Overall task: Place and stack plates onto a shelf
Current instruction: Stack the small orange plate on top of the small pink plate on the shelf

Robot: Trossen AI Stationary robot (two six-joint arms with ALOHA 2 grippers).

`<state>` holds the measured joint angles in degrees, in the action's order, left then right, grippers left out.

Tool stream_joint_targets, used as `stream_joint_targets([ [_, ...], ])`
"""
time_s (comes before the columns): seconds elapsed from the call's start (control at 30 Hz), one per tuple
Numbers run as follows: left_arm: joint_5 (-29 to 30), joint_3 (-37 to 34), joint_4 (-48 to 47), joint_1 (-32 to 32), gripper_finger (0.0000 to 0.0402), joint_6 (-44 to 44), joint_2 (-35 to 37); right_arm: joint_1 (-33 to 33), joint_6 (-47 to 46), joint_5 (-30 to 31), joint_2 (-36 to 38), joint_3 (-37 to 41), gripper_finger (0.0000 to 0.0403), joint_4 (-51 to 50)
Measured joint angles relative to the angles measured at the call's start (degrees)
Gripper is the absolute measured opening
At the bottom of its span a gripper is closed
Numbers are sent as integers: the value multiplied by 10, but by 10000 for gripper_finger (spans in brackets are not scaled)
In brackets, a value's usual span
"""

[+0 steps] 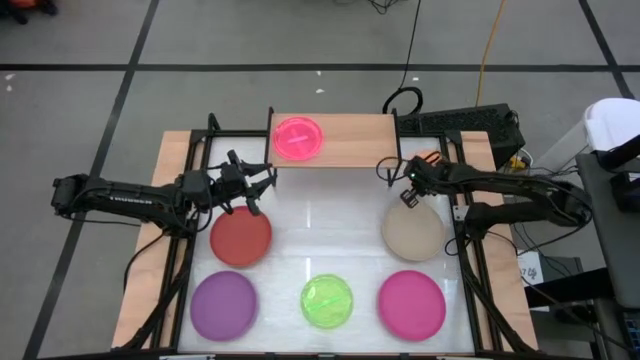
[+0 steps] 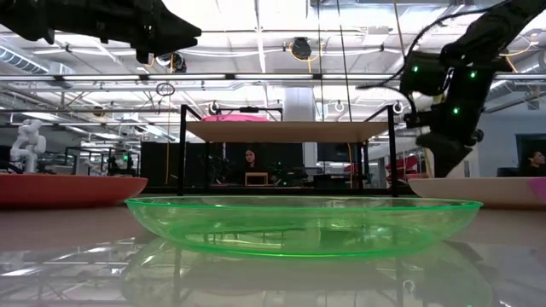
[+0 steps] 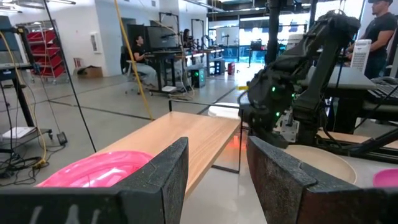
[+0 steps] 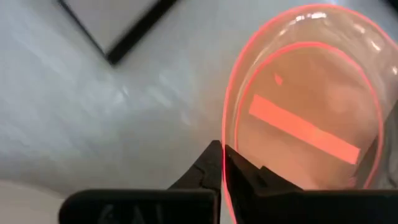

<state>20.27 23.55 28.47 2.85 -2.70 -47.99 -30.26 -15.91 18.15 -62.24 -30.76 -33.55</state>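
The shelf (image 1: 345,140) sat at the top centre of the high view, a pink plate (image 1: 298,138) on its left part. The right gripper (image 4: 224,163) pinched an orange plate's (image 4: 311,118) rim just right of the shelf, above the beige plate (image 1: 412,232). The left gripper (image 1: 253,186) hung open over the red plate (image 1: 240,238). Purple (image 1: 223,306), green (image 1: 327,300) and magenta (image 1: 411,304) plates lined the bottom.

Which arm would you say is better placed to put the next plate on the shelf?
Right. Its end effector is shut on the orange plate at the rim, near the bare end of the shelf; the left end effector is open and empty.
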Motion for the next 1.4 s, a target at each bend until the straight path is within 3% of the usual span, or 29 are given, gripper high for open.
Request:
stream_joint_targets([
  [0.4, 1, 0, 0, 0, 170, 0, 0, 1, -3, 19, 186, -1, 0, 73],
  [0.67, 1, 0, 0, 0, 170, 0, 0, 2, 15, 45, 234, -1, 0, 202],
  [0.97, 1, 0, 0, 0, 170, 0, 0, 41, 117, 40, 199, -2, 0, 515],
  [1.13, 6, 0, 1, 1, 170, 0, 0, 68, 149, 9, 148, -12, 0, 683],
  [1.4, 7, 0, 1, 1, 170, -13, 0, 97, 184, -28, -10, -150, 0, 642],
])
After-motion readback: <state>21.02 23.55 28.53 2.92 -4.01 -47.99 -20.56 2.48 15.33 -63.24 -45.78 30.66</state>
